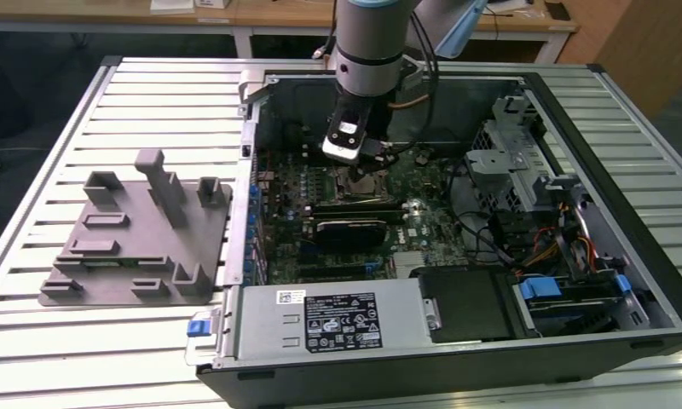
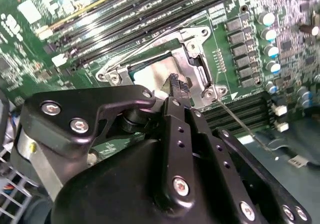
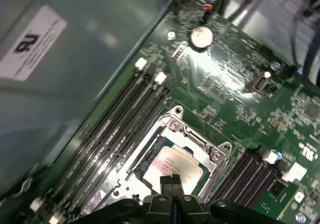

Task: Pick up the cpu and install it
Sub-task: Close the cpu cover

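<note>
In the exterior view, your claw (image 1: 360,168) hangs inside the open computer case (image 1: 614,256), directly over the socket (image 1: 370,181). In the second wrist view, the cpu (image 2: 150,76) lies flat in that socket. In the first wrist view, its square silvery plate shows a thin pale rim. The claw's tips are pressed together just above it, gripping nothing.

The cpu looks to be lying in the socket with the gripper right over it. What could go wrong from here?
1. The gripper, fingers shut, hangs close over the cpu. A sideways drag could scrape it or shift it inside the socket frame.
2. The thin lever looks unlatched, so the cpu may lie loose and a light nudge might unseat it.
</note>
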Tool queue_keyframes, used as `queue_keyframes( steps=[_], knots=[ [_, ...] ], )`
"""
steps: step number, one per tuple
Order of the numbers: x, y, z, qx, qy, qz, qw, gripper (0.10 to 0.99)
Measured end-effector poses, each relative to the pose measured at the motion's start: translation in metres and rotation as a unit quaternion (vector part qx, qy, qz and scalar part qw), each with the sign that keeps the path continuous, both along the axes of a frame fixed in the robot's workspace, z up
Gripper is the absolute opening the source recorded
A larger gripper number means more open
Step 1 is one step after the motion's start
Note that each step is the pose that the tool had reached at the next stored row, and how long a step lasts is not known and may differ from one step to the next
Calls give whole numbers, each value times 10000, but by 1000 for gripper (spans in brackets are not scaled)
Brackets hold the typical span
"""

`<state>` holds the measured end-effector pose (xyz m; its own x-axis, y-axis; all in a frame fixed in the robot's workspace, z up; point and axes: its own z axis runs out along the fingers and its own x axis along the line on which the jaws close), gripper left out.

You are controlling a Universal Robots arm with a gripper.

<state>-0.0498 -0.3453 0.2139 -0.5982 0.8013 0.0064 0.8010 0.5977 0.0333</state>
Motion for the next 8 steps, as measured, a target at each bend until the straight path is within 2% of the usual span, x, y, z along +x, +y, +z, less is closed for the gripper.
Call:
queue_keyframes(
  steps=[4, 8],
  knots=[
    [0, 0, -2, 0, 0, 365, 9993, 106],
    [0, 0, -5, 0, 0, 725, 9974, 106]
  ],
)
